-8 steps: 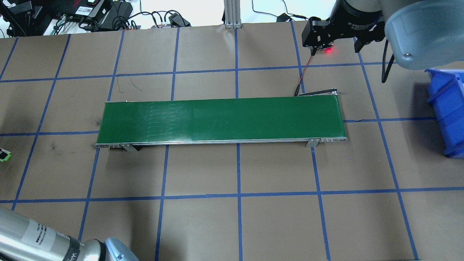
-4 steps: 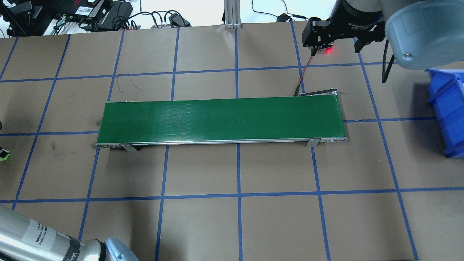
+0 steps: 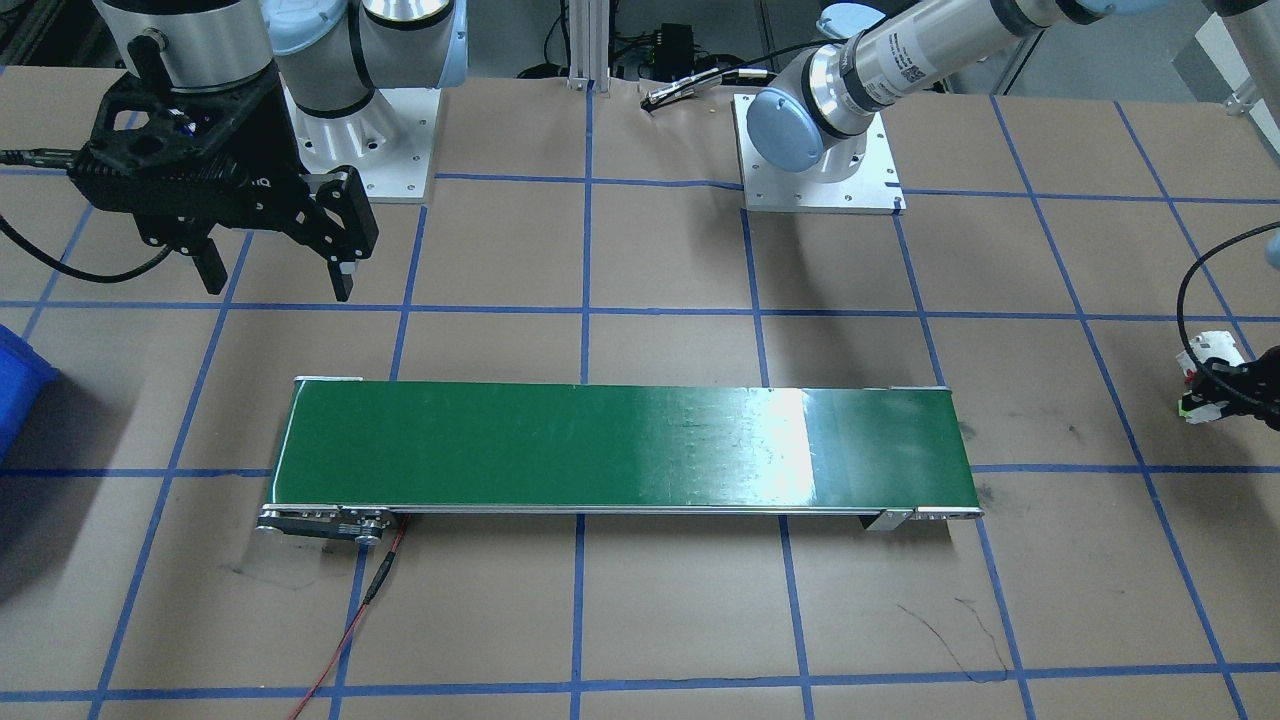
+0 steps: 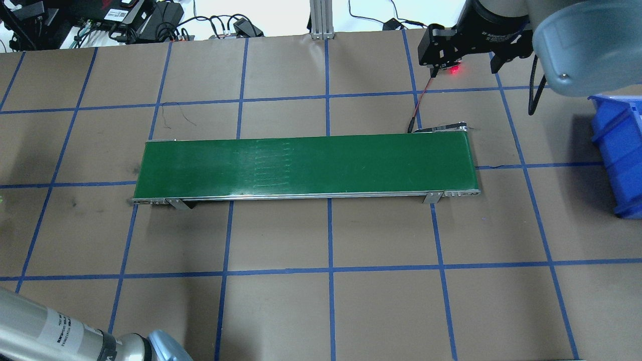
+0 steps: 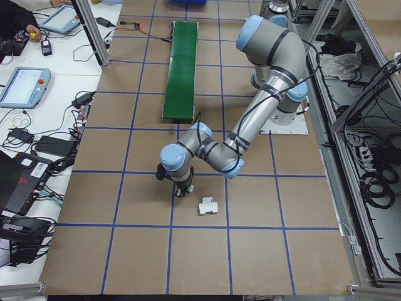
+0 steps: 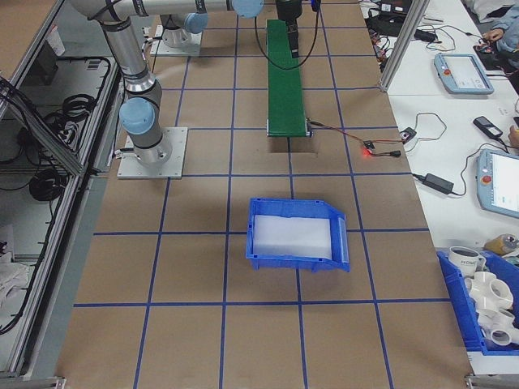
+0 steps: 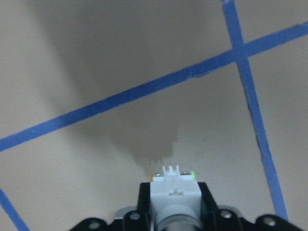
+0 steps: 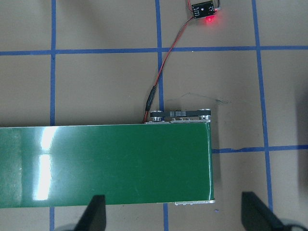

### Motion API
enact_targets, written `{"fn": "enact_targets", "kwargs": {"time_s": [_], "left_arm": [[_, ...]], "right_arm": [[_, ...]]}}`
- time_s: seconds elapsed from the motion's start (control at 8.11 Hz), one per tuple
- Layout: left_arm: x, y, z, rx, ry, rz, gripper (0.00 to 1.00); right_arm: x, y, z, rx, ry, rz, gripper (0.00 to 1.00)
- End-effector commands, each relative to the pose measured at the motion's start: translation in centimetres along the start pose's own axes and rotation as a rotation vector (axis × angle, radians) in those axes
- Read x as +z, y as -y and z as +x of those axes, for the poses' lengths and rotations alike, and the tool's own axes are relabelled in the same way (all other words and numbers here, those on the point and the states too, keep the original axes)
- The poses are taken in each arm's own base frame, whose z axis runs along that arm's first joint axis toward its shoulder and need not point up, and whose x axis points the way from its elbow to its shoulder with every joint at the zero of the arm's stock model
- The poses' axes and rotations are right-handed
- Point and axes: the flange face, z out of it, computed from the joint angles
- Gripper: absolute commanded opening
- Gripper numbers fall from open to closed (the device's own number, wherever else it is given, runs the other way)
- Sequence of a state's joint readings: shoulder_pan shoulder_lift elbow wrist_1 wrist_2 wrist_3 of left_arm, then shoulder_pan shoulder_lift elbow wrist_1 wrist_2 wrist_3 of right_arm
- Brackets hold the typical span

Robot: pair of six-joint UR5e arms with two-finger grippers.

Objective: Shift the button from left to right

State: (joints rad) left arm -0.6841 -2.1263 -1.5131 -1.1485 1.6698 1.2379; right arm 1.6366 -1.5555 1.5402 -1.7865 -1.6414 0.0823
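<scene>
Silver tube arms (image 5: 257, 119), pale blue joint caps (image 3: 778, 130), white barcode labels. Black angular right gripper (image 3: 275, 270), black cable. Square white base plates (image 3: 820, 165), screws at corners.

My near arm (image 5: 250, 119) is reaching down to the table (image 5: 144, 251), its gripper (image 5: 182, 190) hanging just beside a white block (image 5: 208, 205), well apart from the belt (image 5: 181, 69).

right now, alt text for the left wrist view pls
The left gripper is shut on the button, a small white part with green showing at one edge, held low in the picture above the table. The brown surface is crossed by blue tape lines, and the gripper's shadow falls on it.
</scene>
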Motion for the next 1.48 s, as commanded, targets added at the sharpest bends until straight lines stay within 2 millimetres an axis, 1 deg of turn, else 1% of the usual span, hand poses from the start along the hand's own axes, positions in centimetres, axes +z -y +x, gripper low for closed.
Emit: {"fn": "enact_targets", "kwargs": {"time_s": [0.0,0.12,0.25,0.37,0.49,0.62,0.74,0.86,0.99,1.11,1.23,1.36], "left_arm": [[-11.0,3.5,7.5,-0.017,0.066,0.025,0.00],[-14.2,5.5,11.1,-0.016,0.092,0.065,0.00],[-15.9,8.4,14.8,-0.005,0.105,0.085,0.00],[-16.8,11.6,19.6,-0.051,0.091,0.088,0.00],[-17.3,15.0,24.4,-0.060,0.091,0.100,0.00],[-17.5,17.8,28.8,-0.109,0.049,0.141,0.00],[-16.9,19.9,32.4,-0.152,0.001,0.154,0.00],[-14.8,20.7,35.6,-0.147,-0.027,0.119,0.00],[-11.6,20.1,37.3,-0.135,-0.048,0.074,0.00],[-9.4,19.7,37.6,-0.135,-0.047,0.073,0.00],[-7.9,19.9,37.2,-0.132,-0.025,0.085,0.00],[-7.0,20.0,37.1,-0.133,-0.033,0.072,0.00]], "right_arm": [[0.1,0.0,0.1,0.002,0.000,-0.002,1.00],[0.2,-0.1,0.1,0.002,-0.001,-0.004,1.00],[0.3,-0.1,0.1,0.000,-0.001,-0.005,1.00],[0.3,-0.1,0.1,0.000,-0.001,-0.006,1.00],[0.3,-0.1,0.1,0.002,-0.001,-0.006,1.00],[0.3,-0.1,0.1,0.002,-0.001,-0.006,1.00],[0.3,-0.1,0.1,0.000,-0.001,-0.006,1.00],[0.3,-0.1,0.1,0.000,-0.001,-0.006,1.00],[0.3,-0.1,0.1,0.000,-0.001,-0.006,1.00],[0.3,-0.1,0.1,0.000,-0.002,-0.005,1.00],[0.3,-0.1,0.1,0.000,-0.002,-0.005,1.00],[0.3,-0.1,0.1,0.000,-0.002,-0.005,1.00]]}}
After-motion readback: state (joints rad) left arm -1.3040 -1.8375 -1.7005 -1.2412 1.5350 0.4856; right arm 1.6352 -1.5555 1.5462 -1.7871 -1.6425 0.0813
